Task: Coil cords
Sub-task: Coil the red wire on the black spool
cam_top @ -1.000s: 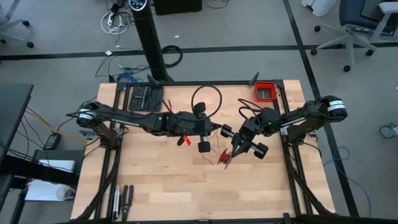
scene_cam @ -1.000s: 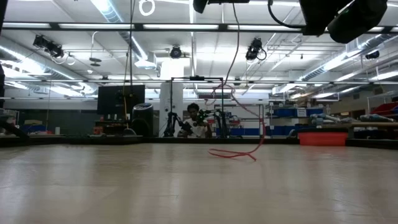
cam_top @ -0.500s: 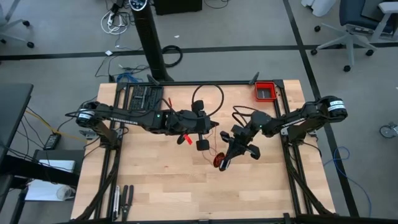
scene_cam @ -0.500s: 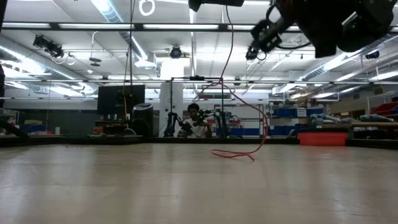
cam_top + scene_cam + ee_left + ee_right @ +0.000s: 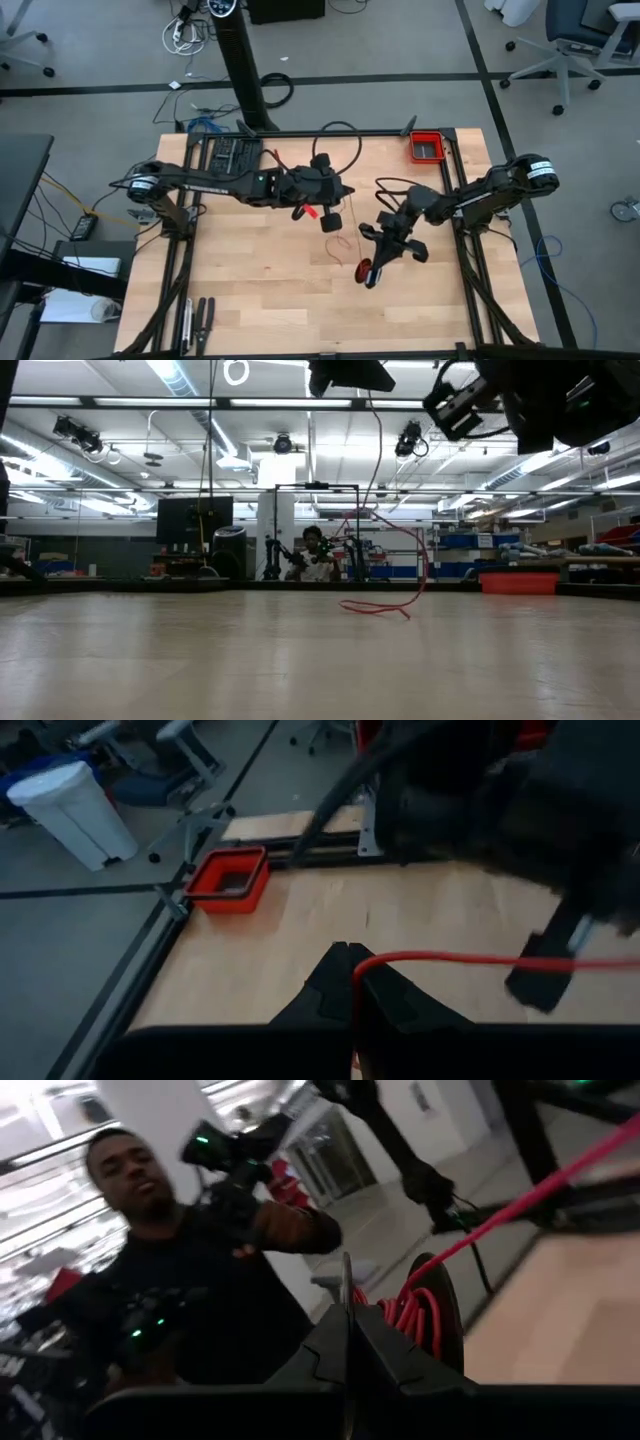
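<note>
The thin red cord (image 5: 450, 958) runs between my two grippers over the middle of the table. My left gripper (image 5: 331, 221) is shut on one stretch of it; its fingers (image 5: 330, 982) meet in the left wrist view. My right gripper (image 5: 366, 271), nearer the front edge, is shut, with a small coil of the cord (image 5: 412, 1316) at its tip (image 5: 347, 1295). In the low view a slack loop of the cord (image 5: 376, 607) lies on the table, and a strand (image 5: 424, 565) rises from it. My left gripper pinches a single strand of the cord (image 5: 358, 970) between its two fingertips. From there the strand leaves sideways, straight and clear of the table. My right gripper has several turns of the cord (image 5: 405, 1312) bunched beside one finger. A strand (image 5: 560, 1178) leaves the coil drawn straight. The fingers hide the exact place of contact.
A red bin (image 5: 428, 146) stands at the far right corner, and a black cable loop (image 5: 338, 150) lies at the far middle. A dark flat tray (image 5: 232, 157) sits far left. Hand tools (image 5: 195, 316) lie by the near left edge. A person (image 5: 180, 1270) is beyond the table.
My right gripper has sunk and gone toward the near edge, rolling about its own line. The small coil at its tip has turned to show its round face. My left gripper has shifted a little toward the far edge, still shut on the cord.
</note>
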